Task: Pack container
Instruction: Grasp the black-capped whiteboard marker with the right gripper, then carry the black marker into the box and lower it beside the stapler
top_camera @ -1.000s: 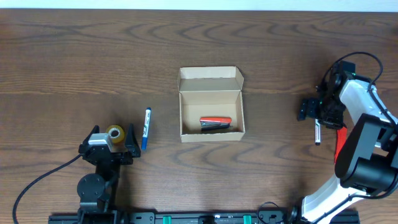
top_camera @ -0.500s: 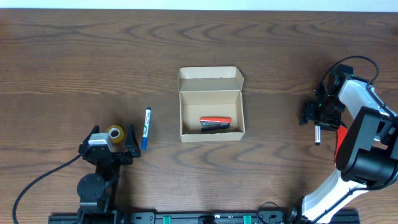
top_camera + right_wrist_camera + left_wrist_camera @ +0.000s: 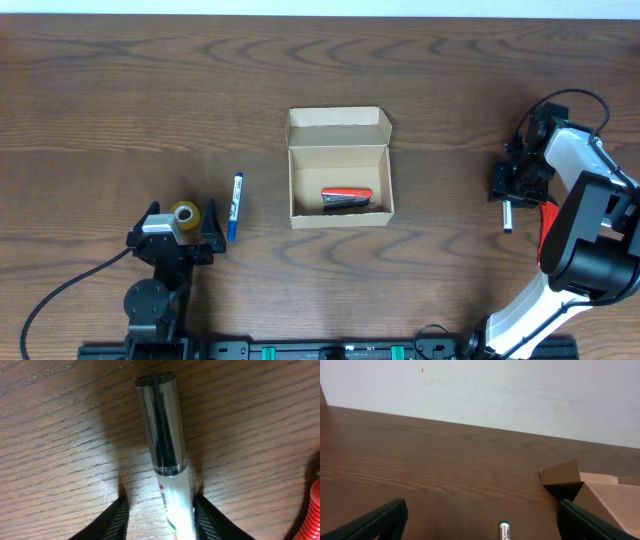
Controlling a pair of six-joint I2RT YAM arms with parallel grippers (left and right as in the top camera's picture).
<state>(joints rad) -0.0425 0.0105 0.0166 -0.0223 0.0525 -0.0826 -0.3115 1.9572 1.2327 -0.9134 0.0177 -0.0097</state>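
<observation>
The container (image 3: 340,170) is a small tan cardboard box in the middle of the table, its flap lid open toward the far side, with a red stapler (image 3: 347,198) inside. Its corner shows in the left wrist view (image 3: 570,476). My right gripper (image 3: 506,188) is open and low over the table, its fingers (image 3: 160,515) straddling a white marker with a black cap (image 3: 162,445); a gap shows on the left side. My left gripper (image 3: 181,228) is open and empty (image 3: 480,522) at the front left. A blue-capped marker (image 3: 235,205) lies just to the right of it (image 3: 504,531).
A yellow tape roll (image 3: 184,211) shows at the left gripper in the overhead view. A red object (image 3: 546,224) lies beside the right arm, at the right edge of the right wrist view (image 3: 312,510). A pale wall runs along the table's far edge (image 3: 470,390).
My right gripper has closed partway over the white marker. The left arm, the box and the blue marker have not moved.
</observation>
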